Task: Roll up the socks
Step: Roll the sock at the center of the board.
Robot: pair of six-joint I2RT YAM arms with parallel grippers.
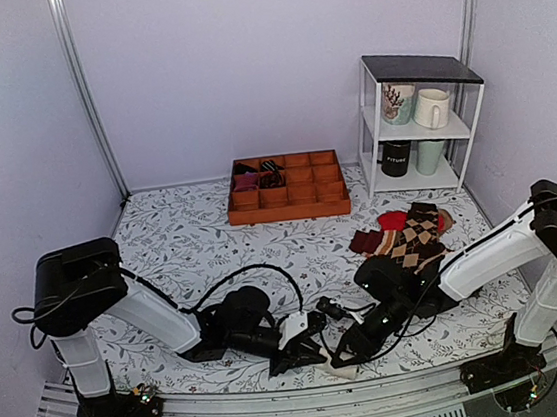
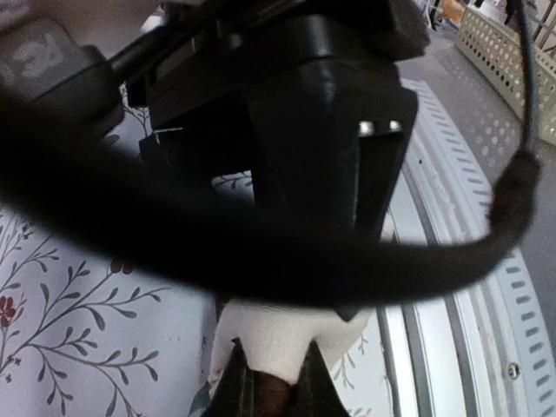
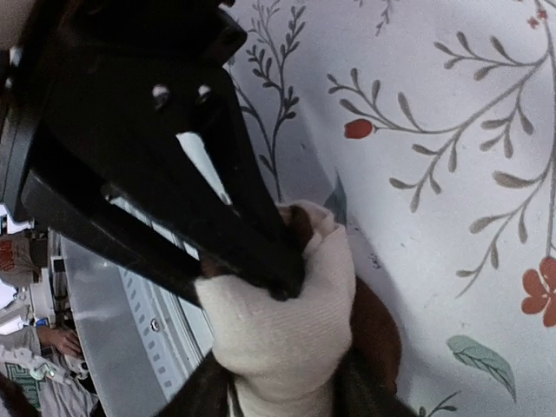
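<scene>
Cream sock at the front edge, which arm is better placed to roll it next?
Probably left: the left tool clamps the sock, while the right tool is opening to let go of it.

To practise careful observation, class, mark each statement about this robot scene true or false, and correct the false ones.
1. The left gripper and the right gripper both pinch the cream socks. False: only the left one does; the right one is opening.
2. The cream socks lie at the far edge of the table. False: they are at the near edge, between the arms.
3. The argyle socks lie inside the wooden tray. False: they lie on the table in front of the white shelf.
4. Mugs stand on the white shelf. True.
5. Every compartment of the wooden tray is full. False: only a few at its back left hold anything.
</scene>
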